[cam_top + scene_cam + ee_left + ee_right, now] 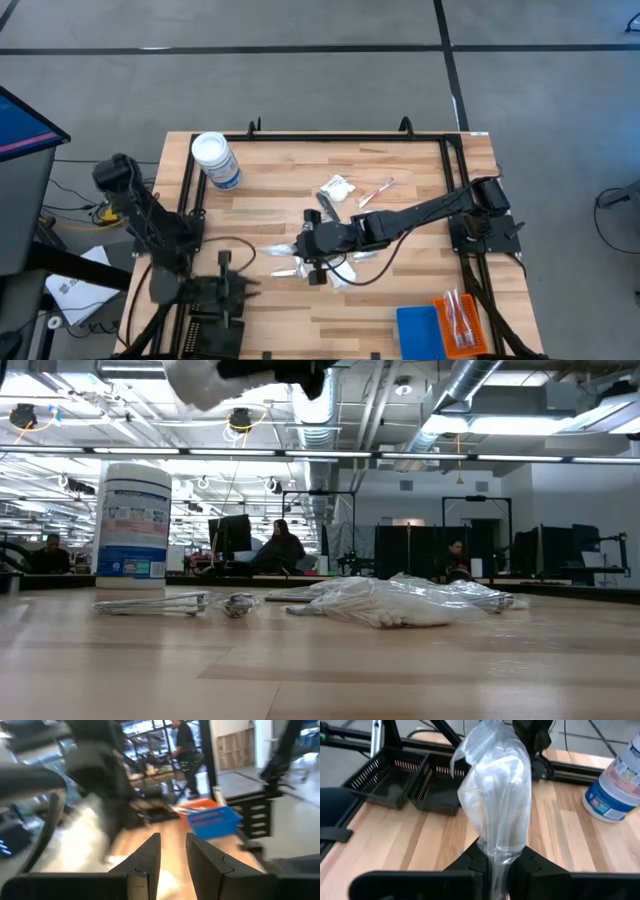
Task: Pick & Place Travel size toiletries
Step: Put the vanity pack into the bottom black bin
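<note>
My right gripper (308, 240) hovers over the table's middle, shut on a clear-wrapped white toiletry packet (495, 785). In the low view the packet (205, 380) shows high above the table. More toiletries lie flat on the wood: a white sachet (337, 188), a red-pink toothbrush (378, 190), a dark stick (328, 203), silvery pieces (288, 268) and a heap of clear wrappers (390, 603). My left gripper (172, 855) is nearly shut; it is by the black tray (205, 320) at the near-left edge. My right gripper pinches the packet's end (500, 854) between its two fingers. The rest of the packet sticks out past the fingertips. It is lifted clear of the table, as the low view shows.
A white-lidded round jar (215, 160) stands at the far left of the table. A blue tray (418, 330) and an orange tray (458, 322) sit at the near-right edge. Black mesh trays (395, 780) lie beside my left arm. People sit in the room behind.
</note>
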